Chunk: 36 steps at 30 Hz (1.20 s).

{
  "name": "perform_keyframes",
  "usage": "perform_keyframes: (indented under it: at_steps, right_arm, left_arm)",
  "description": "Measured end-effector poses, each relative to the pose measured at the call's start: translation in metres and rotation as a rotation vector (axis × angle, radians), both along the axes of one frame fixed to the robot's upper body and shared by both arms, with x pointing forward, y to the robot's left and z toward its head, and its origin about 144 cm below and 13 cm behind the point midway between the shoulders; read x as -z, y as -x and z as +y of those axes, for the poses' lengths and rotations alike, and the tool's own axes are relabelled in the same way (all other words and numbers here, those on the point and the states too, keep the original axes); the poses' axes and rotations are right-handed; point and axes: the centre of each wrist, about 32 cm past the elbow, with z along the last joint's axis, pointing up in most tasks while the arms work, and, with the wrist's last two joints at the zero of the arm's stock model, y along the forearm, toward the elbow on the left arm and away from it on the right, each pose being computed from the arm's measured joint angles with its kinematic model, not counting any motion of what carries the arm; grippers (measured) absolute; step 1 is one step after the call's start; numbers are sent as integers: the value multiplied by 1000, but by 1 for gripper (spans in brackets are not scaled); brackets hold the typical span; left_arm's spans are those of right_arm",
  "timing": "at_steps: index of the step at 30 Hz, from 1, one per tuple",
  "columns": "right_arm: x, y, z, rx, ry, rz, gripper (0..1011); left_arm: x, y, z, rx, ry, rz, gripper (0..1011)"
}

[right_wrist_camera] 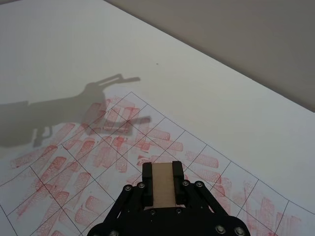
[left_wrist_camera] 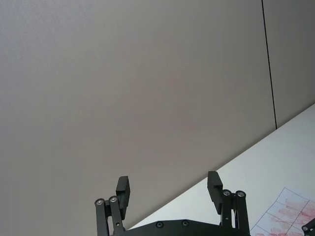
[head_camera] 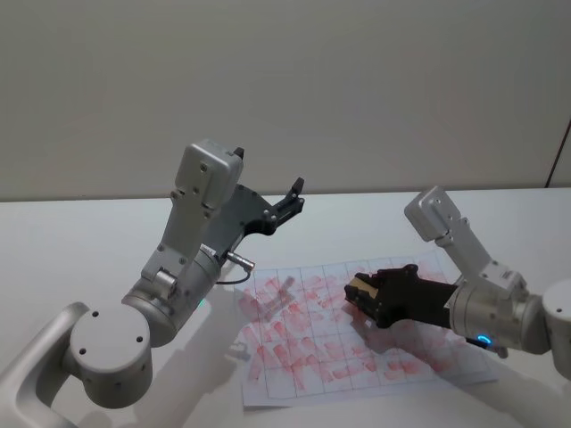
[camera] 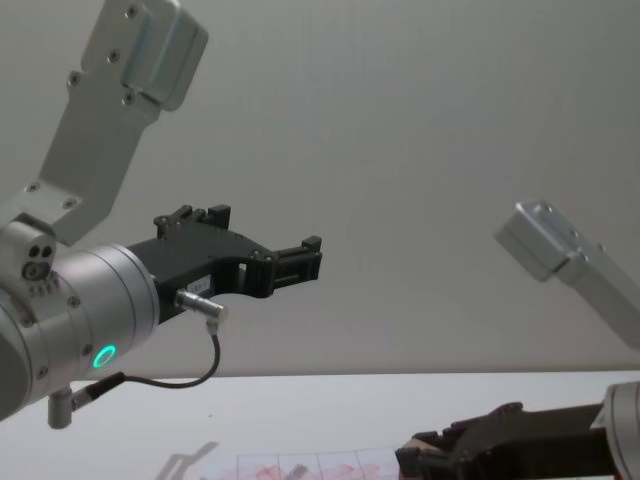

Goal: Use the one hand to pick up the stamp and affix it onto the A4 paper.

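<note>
Stretching wall to wall, the white table (head_camera: 80,232) carries the A4 paper (head_camera: 308,361), which lies flat in front of the robot with its thin grid turned slightly askew. Red-pink rectangular imprints crowd most of the boxes; whatever lettering they hold is too smudged to read.

The left arm is raised well above the table, behind the sheet's far left corner. The left gripper (left_wrist_camera: 168,183) aims up toward the back wall, its fingers spread wide apart with nothing between them.

The right arm reaches in low from the right. The right gripper (right_wrist_camera: 162,171) is over the right-hand half of the sheet and points toward the robot's left, nearly level. Its black fingers are clamped on the two sides of the stamp (right_wrist_camera: 163,191).

This tan block has its long axis along the fingers, its blunt end poking out just past the fingertips toward the printed boxes. A shadow falls on the paper below it.
</note>
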Motion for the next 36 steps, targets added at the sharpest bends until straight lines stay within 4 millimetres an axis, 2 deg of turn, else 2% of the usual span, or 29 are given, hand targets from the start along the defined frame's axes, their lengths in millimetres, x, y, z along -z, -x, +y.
perform_keyframes:
  at_steps: [18,36]
  right_arm:
    - [-3,8,-6,62,20,-49,218]
    - [-12,38,-38,298,32,-138,218]
  left_arm:
    - [0,0,0,0,0,0,1001]
    - [0,0,0,0,0,0,1001]
